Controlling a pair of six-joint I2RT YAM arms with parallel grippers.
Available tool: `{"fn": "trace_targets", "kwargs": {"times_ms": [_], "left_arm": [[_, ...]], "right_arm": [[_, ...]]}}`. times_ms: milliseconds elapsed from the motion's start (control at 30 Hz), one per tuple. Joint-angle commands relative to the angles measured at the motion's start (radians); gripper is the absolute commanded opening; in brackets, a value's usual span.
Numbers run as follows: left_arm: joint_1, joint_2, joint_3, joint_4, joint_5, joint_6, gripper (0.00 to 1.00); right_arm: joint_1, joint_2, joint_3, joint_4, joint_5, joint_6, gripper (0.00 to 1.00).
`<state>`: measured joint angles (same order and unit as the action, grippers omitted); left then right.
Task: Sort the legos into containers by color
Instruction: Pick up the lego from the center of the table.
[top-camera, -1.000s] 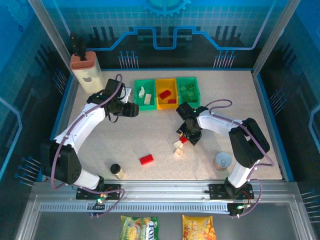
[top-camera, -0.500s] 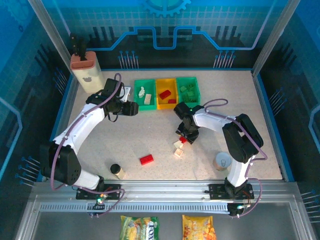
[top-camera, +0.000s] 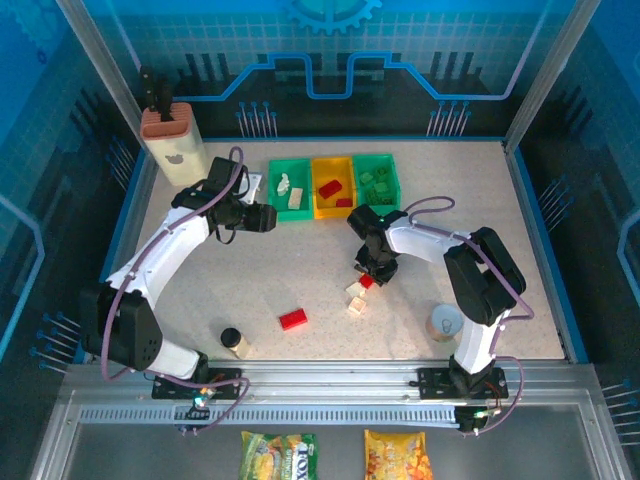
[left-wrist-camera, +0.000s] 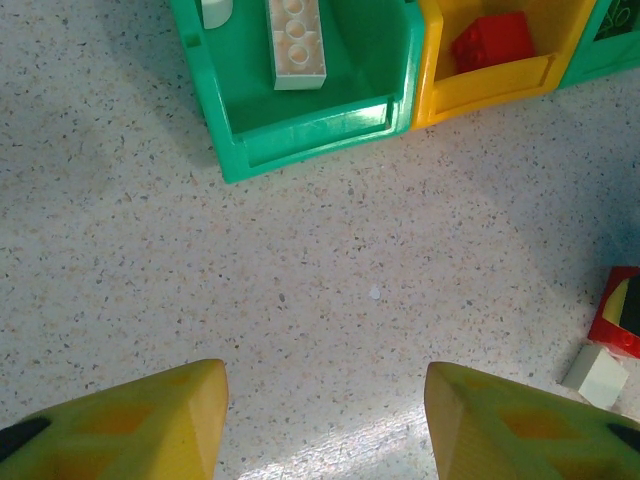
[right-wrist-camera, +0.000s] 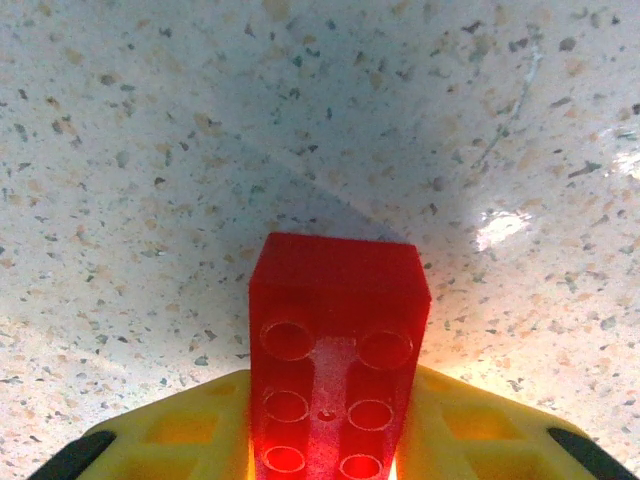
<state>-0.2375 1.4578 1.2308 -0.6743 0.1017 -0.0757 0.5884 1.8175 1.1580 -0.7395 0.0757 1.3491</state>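
We count three bins in a row, left green bin (top-camera: 290, 163), yellow bin (top-camera: 332, 160) and right green bin (top-camera: 375, 156). On the worktop (top-camera: 300, 270) lie two cream bricks (top-camera: 356, 290) (top-camera: 355, 306) and one loose red brick (top-camera: 293, 319). A second red brick (right-wrist-camera: 338, 330) is clenched in the right pincer (top-camera: 369, 275), with the cream pair just beside it at 7 o'clock. The left pincer (left-wrist-camera: 325, 420) hangs released and bare at the left green bin's 8 o'clock corner, and the bricks inside the right green bin are too small for us to count.

The brick (right-wrist-camera: 338, 330) was red, the right pincer (right-wrist-camera: 330, 390) yellow, and the tabletop (right-wrist-camera: 150, 150) pale with small dark speckles.
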Motion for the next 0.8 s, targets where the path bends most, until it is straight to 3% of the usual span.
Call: {"fn": "trace_targets", "kwargs": {"times_ms": [0,133,567,767], "left_arm": [[0.011,-0.033,-0.019,0.007,0.018,0.008,0.56],[0.010,-0.034,-0.020,0.008,0.014,0.010,0.56],[0.013,-0.039,-0.021,0.013,0.008,0.009,0.55],[0.013,-0.040,-0.024,0.014,0.007,0.008,0.56]], "right_arm": [[0.010,0.006,0.015,-0.024,0.040,-0.023,0.35],[0.008,-0.010,0.030,-0.029,0.067,-0.095,0.32],[0.011,0.000,0.168,0.035,0.018,-0.589,0.38],[0.010,0.021,0.261,0.037,0.053,-0.715,0.38]]}}
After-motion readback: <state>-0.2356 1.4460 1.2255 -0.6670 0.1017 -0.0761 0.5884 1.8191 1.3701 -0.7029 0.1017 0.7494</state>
